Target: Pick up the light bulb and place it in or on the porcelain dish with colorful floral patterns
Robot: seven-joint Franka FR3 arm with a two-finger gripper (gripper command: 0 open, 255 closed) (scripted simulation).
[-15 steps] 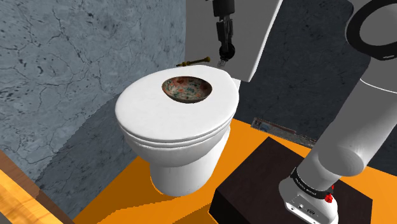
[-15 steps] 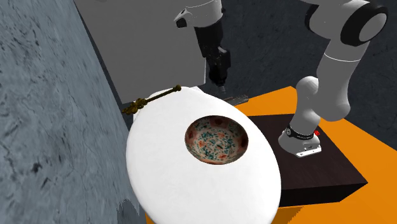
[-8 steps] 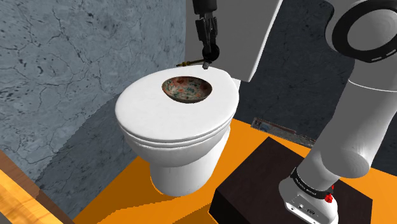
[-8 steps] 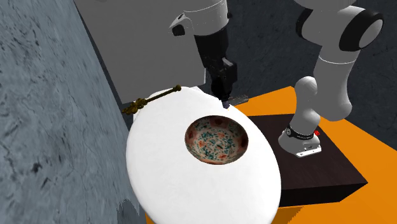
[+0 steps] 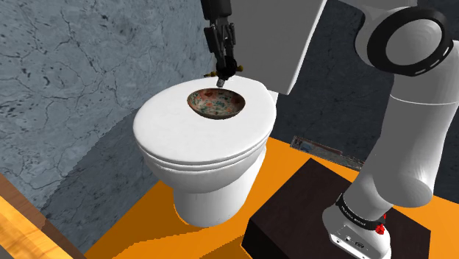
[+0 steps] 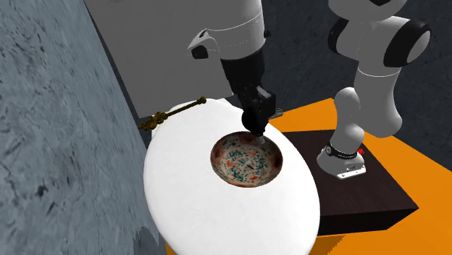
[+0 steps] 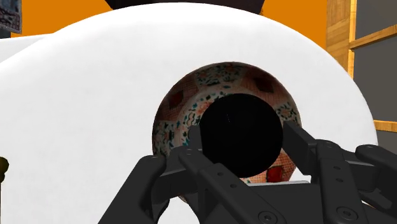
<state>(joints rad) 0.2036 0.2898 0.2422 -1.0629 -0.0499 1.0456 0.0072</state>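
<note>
While the wrist view shows my fingers (image 7: pixel 300 145) clasped around a round black light bulb (image 7: pixel 240 135), the bulb is just a small dark round shape at my fingertips in the shoulder view. It hangs just above the round porcelain dish with red and green floral pattern (image 7: pixel 181 111), near the rim. The dish sits on a closed white toilet lid (image 5: pixel 184 136). A slim brass flush lever (image 6: pixel 174 114) juts out just beyond.

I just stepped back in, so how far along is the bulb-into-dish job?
Pickup looks done: the gripper clasps the dark round bulb. In hand: it hangs just above the floral dish on the toilet lid. Left: lower and release.
</note>
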